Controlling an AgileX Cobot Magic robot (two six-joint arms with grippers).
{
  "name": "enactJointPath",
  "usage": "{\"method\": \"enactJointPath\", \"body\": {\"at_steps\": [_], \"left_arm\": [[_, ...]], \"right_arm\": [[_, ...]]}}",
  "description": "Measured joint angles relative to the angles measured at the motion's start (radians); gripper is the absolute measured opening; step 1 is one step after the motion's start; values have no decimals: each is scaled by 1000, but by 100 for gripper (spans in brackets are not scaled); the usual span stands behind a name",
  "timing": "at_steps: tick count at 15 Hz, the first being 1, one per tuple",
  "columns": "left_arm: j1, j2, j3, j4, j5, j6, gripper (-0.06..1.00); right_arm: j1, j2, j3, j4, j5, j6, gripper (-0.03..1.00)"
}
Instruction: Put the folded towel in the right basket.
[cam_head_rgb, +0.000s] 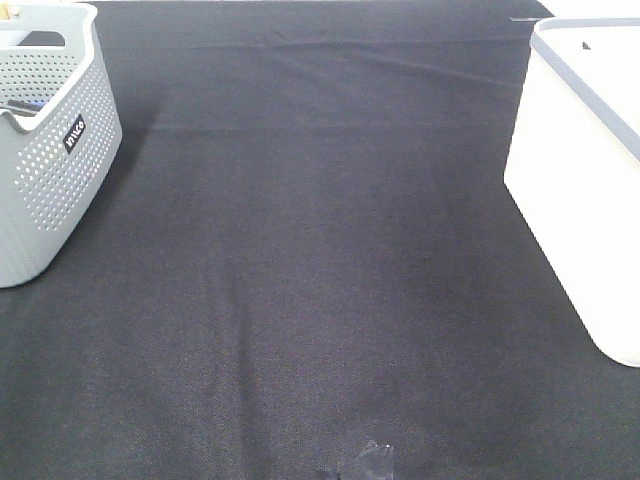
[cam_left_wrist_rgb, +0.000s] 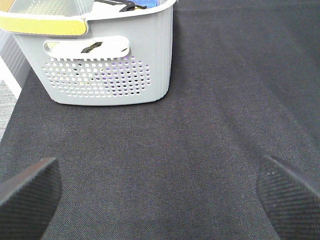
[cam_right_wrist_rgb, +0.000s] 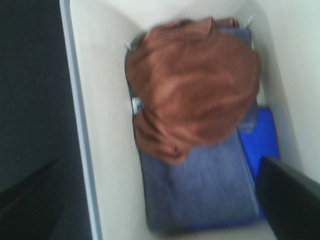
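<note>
The folded towel (cam_right_wrist_rgb: 195, 90), terracotta and rumpled, is inside the right basket (cam_right_wrist_rgb: 102, 125), on top of a grey-blue folded cloth (cam_right_wrist_rgb: 200, 190). The right wrist view is blurred. My right gripper (cam_right_wrist_rgb: 160, 200) is above the basket's opening, open and empty, with one dark finger (cam_right_wrist_rgb: 287, 200) on each side of the view. In the exterior high view the white basket (cam_head_rgb: 580, 170) stands at the right edge; its inside, the towel and both grippers are out of view there. My left gripper (cam_left_wrist_rgb: 160, 185) is open and empty above the black table cover.
A grey perforated basket (cam_head_rgb: 50, 150) with a small label stands at the far left; it also shows in the left wrist view (cam_left_wrist_rgb: 100, 65) ahead of the fingers, with a yellow strip on its rim. A bright blue item (cam_right_wrist_rgb: 262, 135) lies under the cloths. Black fabric (cam_head_rgb: 320, 260) covers the table.
</note>
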Motion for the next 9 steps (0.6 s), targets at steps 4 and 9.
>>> {"method": "enactJointPath", "body": {"at_steps": [4, 9], "left_arm": [[0, 0, 0, 0, 0, 0, 99], [0, 0, 0, 0, 0, 0, 99]], "right_arm": [[0, -449, 368, 15, -30, -28, 97], [0, -833, 633, 42, -61, -67, 97]]}}
